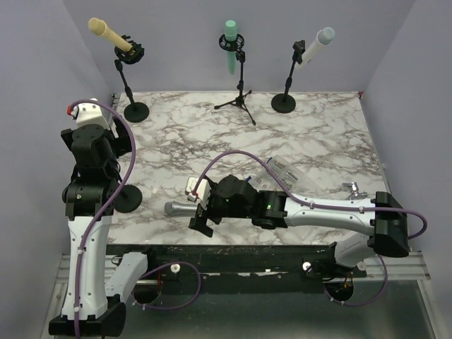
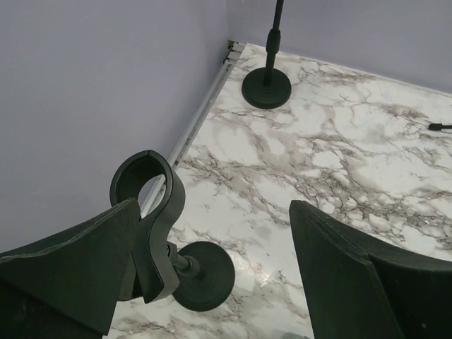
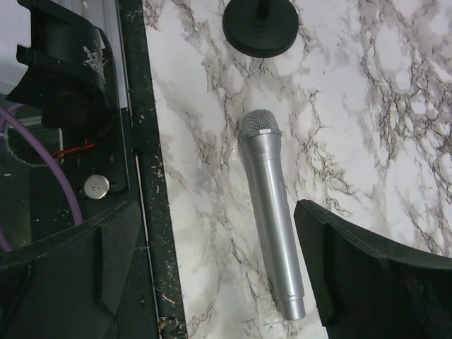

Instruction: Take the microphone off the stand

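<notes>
A silver microphone [image 3: 272, 212] lies flat on the marble table, its mesh head toward the small stand's round base [image 3: 260, 28]. My right gripper [image 3: 212, 282] is open and hovers well above it, with the handle in view between the fingers, nearer the right one. In the top view the microphone [image 1: 178, 207] sticks out to the left of the right gripper [image 1: 201, 209]. The small stand's clip [image 2: 145, 212] is empty, above its base [image 2: 205, 275]. My left gripper [image 2: 212, 282] is open, its left finger [image 2: 70, 268] right beside the clip.
Three more stands stand at the back wall with a yellow microphone [image 1: 109, 34], a green one [image 1: 231, 42] and a white one [image 1: 316, 46]. A clear plastic piece [image 1: 286, 169] lies right of centre. The table's black front edge [image 3: 152, 212] runs just beside the silver microphone.
</notes>
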